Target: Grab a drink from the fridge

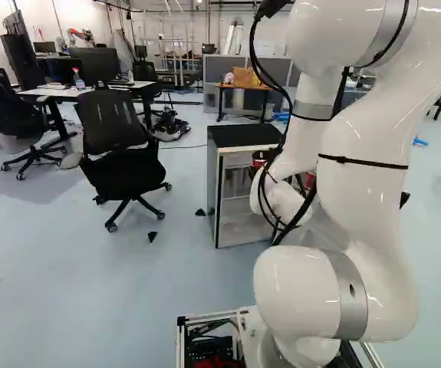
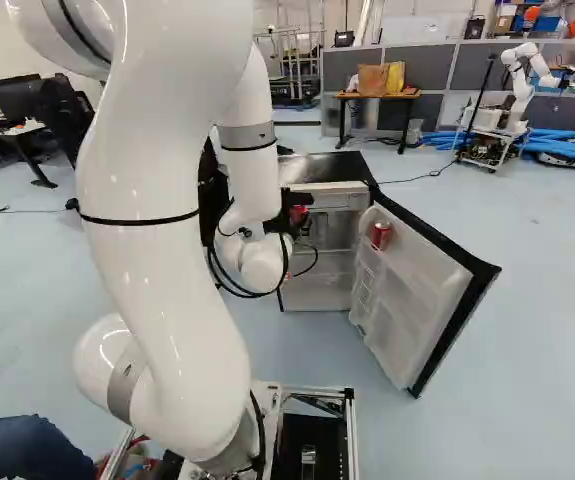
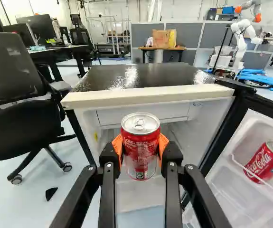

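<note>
One white arm (image 2: pixel 167 250) reaches toward a small fridge (image 1: pixel 239 136) with a dark top. Its door (image 2: pixel 412 295) stands wide open, with clear shelves on the inner side. A black office chair (image 1: pixel 124 165) stands left of the fridge in the left base view. The hand (image 2: pixel 295 203) is parted only as wide as a drink can, its orange pads (image 3: pixel 117 148) pressing from both sides on an upright red can (image 3: pixel 140 142), seen against the open fridge front. Another red can (image 3: pixel 268 161) leans in the door shelf.
</note>
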### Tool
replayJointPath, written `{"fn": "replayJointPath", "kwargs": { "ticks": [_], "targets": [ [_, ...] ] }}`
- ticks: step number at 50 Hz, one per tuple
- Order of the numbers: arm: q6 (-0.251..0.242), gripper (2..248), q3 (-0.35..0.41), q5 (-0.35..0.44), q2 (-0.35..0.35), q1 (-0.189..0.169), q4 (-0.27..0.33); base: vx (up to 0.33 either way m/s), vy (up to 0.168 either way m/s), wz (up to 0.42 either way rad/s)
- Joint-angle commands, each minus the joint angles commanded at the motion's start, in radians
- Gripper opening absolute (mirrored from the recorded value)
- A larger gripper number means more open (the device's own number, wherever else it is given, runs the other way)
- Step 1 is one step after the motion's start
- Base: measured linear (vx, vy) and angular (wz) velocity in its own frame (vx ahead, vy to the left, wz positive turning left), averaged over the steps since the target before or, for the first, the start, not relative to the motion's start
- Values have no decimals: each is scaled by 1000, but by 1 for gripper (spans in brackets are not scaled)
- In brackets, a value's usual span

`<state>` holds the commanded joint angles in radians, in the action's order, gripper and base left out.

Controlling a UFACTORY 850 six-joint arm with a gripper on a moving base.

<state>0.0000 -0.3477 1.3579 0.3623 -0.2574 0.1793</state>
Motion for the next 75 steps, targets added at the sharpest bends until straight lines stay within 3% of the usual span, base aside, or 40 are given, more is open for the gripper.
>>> {"fn": "replayJointPath", "kwargs": {
  "ticks": [41,75],
  "targets": [
    [0,95,-78,0,-44,-29,0,0,0,0],
    [0,95,-171,0,-50,-18,0,0,0,0]
  ]
}}
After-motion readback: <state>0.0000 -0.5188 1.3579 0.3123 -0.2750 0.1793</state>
